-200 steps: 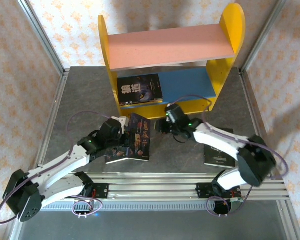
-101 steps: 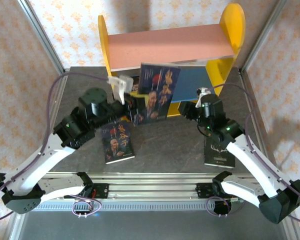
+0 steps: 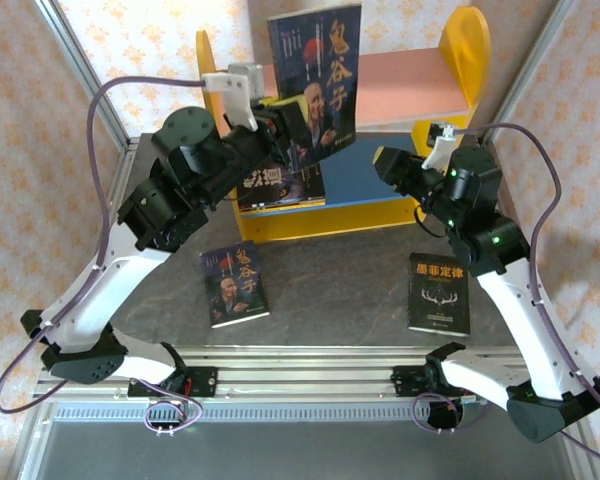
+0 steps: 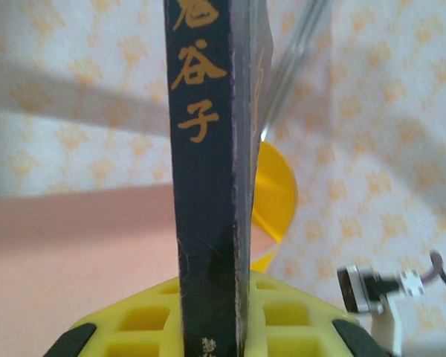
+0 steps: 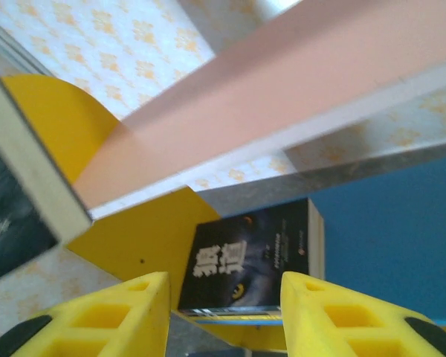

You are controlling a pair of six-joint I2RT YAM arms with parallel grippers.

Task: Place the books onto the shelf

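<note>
– While the left claw is pinching that dark blue book by its lower edge, where's the book actually sitting?

– Up in the air, upright, cover facing the top camera, right in front of the shelf's pink upper board. On the left wrist cam the claw has the book's spine squeezed between its yellow fingers.

– And the right claw?

– Partly open with nothing in it, hovering just off the blue lower board, toward its right end.

– Other books?

– A wolf-eye book is at the left end of the blue board, also clear from the right wrist. Two more lie flat on the grey surface: a face-cover book on the left and a black antler book on the right, well apart. That pale page edge at the left of the right wrist cam is probably the held book, but it's hard to tell.
</note>
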